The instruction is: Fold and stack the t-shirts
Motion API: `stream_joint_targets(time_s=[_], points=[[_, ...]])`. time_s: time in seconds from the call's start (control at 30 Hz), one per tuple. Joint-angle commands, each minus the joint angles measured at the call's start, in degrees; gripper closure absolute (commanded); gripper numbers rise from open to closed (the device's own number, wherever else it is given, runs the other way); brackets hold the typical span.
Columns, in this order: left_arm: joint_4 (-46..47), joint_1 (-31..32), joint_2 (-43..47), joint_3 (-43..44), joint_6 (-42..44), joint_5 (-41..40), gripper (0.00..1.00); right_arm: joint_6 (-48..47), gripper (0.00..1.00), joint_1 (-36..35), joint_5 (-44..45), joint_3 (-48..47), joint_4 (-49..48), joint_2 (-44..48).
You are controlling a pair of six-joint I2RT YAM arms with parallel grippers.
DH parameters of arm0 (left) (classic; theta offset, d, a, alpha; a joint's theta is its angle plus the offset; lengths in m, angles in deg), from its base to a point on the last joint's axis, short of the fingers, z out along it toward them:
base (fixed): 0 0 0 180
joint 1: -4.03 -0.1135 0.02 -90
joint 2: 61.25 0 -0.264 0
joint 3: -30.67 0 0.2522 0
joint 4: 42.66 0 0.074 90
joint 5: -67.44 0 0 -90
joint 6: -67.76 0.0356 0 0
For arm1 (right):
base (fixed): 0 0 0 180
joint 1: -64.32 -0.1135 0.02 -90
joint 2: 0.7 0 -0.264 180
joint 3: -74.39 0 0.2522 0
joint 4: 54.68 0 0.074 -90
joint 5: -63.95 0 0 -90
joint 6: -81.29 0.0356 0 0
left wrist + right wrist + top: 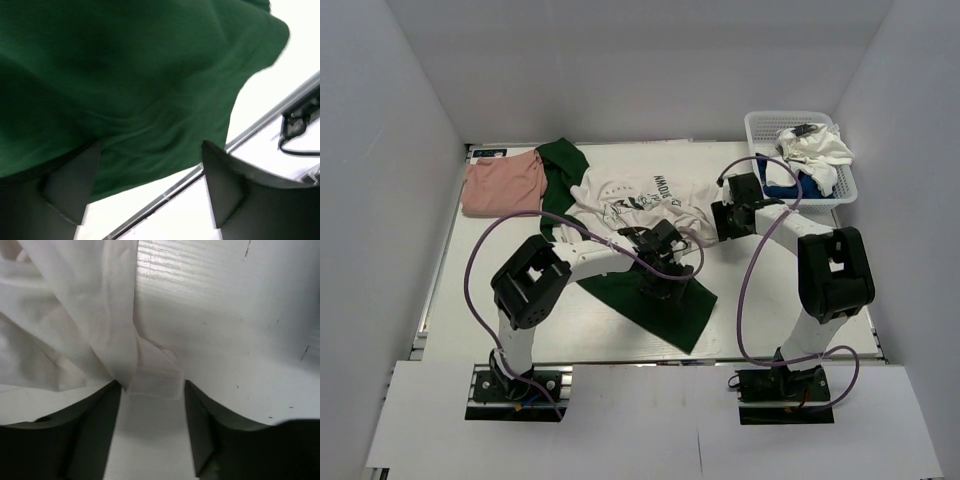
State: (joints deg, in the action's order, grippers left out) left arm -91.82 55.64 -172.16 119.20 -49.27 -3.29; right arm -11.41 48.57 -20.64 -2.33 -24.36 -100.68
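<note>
Tee (640, 195) crumpled at middle of table (470, 300), between both grippers. Left gripper (150, 145) spread wide, its green cloth just beyond the tips. Right gripper (152, 382) spread too, white hem lying between fingertips, unpinched. Pink tee (503, 185) folded, far left.

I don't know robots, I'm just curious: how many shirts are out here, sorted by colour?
White tee with green sleeves: 1
Pink tee: 1
Blue tee, bunched in the basket: 1
Plain white tee, bunched in the basket: 1
Total: 4 shirts
</note>
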Motion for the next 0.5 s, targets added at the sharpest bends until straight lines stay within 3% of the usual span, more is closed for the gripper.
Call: stream_joint_targets(time_s=[0.0, 0.07, 0.1, 0.13, 0.2, 0.23, 0.27, 0.47], points=[[-1.25, 0.68, -2.63, -3.04, -0.04, -5.2, 0.14, -1.34, 0.45, -0.34, 2.06, -3.47, -5.04, -2.22], [-1.25, 1.2, -3.95, -3.56, -0.84, -6.94, 0.4, -1.43, 0.55, -0.34, 1.8, -4.27, -5.92, -3.54], [-2.12, 1.21, -4.57, -3.57, -0.84, -8.27, 0.45, -1.26, 0.66, -0.16, 0.84, -4.89, -6.1, -3.81], [-2.74, 1.21, -4.58, -4.27, -1.36, -9.67, 0.48, -1.34, 0.71, 0.01, 0.05, -5.85, -6.27, -4.08], [-3.27, 0.69, -4.58, -5.75, -1.36, -12.31, 0.66, -1.08, 0.77, -0.07, -2.05, -6.38, -6.36, -4.52], [-3.27, 0.68, -4.58, -6.29, -1.88, -12.32, 0.74, -0.91, 0.91, 0.01, -2.5, -6.56, -7.23, -4.34], [-2.75, 0.68, -4.58, -6.9, -2.76, -13.98, 1.0, 0.14, 0.98, 0.02, -3.73, -6.56, -7.33, -3.91], [-6.77, 0.15, 0.33, -8.48, -4.26, -24.24, 1.0, 5.06, 1.0, 0.28, -1.64, -9.98, -2.59, 1.27]])
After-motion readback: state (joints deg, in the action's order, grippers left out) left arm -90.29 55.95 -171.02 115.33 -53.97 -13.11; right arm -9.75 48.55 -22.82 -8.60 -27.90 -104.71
